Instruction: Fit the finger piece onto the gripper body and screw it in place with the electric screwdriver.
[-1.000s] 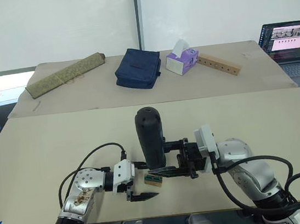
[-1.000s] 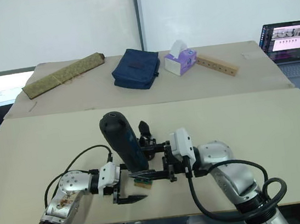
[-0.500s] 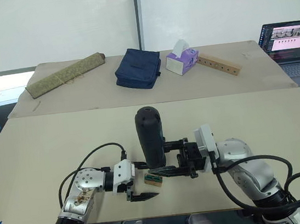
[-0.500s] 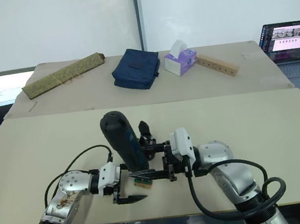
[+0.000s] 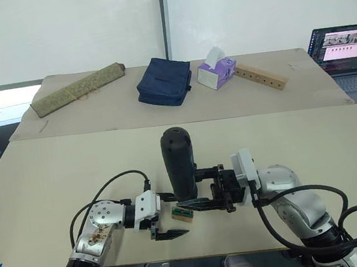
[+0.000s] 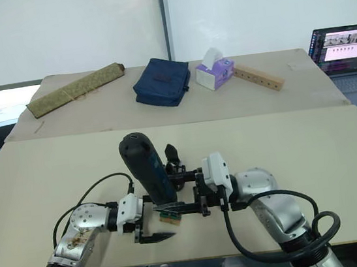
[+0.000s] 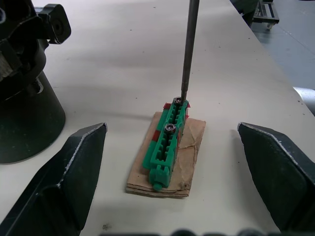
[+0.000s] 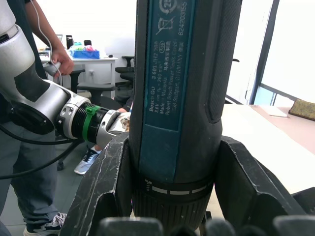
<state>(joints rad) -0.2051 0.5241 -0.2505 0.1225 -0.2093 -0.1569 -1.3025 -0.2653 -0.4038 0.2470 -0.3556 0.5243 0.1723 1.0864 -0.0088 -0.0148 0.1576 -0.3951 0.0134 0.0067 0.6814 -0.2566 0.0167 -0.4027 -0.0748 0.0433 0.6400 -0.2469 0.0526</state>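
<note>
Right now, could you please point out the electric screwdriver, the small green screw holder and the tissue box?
electric screwdriver [image 5: 178, 163]: left eye view, middle of its black body.
green screw holder [image 7: 167, 142]: left wrist view, middle of the green strip.
tissue box [image 5: 216, 73]: left eye view, purple side.

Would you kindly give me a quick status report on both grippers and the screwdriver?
Right gripper shut on thick black electric screwdriver, held upright. Its bit tip on a screw in the small green-topped tan block. Left gripper open, straddling that block. Nothing in the way.
</note>
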